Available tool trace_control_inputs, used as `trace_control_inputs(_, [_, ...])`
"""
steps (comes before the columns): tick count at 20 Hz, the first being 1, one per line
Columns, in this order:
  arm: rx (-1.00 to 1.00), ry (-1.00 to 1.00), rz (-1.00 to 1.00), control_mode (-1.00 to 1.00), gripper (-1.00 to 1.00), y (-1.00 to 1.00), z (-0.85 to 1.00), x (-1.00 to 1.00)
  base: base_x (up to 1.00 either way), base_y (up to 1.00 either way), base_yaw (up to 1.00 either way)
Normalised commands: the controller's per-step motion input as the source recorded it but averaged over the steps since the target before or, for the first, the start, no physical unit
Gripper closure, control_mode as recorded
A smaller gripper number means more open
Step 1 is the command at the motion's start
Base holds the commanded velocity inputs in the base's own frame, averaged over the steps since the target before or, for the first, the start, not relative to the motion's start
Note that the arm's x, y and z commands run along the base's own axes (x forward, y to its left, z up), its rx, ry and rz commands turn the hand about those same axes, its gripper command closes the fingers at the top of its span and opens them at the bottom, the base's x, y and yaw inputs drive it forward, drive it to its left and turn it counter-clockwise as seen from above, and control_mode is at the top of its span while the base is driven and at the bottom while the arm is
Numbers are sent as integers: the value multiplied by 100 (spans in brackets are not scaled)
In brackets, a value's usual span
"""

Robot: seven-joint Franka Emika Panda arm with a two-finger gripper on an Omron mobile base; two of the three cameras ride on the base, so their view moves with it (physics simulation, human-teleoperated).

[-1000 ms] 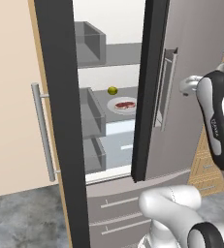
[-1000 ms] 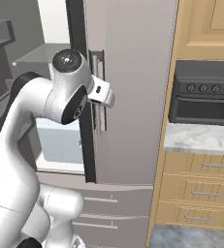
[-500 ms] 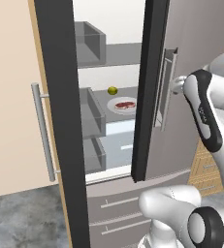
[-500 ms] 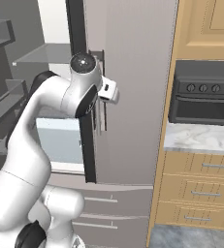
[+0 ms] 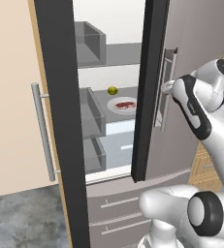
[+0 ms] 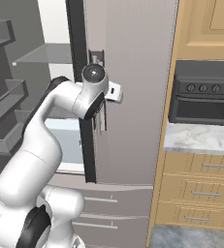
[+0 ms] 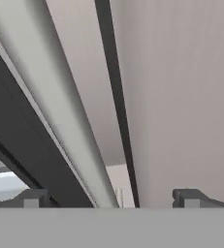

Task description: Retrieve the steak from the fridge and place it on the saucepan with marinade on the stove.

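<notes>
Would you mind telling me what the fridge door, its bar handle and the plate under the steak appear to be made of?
The fridge door looks like brushed steel: flat grey with a soft matte sheen. Its bar handle seems to be lighter satin metal, a smooth rounded rod with gentle shading. The plate under the steak looks like white ceramic, though plain plastic can't be ruled out.

The fridge (image 5: 191, 43) looks like matt brushed steel; its bar handle (image 7: 65, 116) is smooth satin metal; the cabinets (image 6: 200, 181) are light wood.

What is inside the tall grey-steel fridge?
Inside the fridge, a dark red marbled steak lies on a round white plate, beside a small yellow-green fruit. The door hides the right side.
</notes>
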Motion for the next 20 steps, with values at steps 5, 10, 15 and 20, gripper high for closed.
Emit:
trace_control_inputs(5, [0,-7,2,-100,-100,0,-31,60,0,0,0])
trace_control_inputs(10, [0,-7,2,-100,-100,0,-33,58,0,0,0])
trace_control_inputs(15, [0,-6,1,-100,100,2,-25,56,0,0,0])
trace_control_inputs(20, [-5,2,0,-100,100,1,0,2,0,0,0])
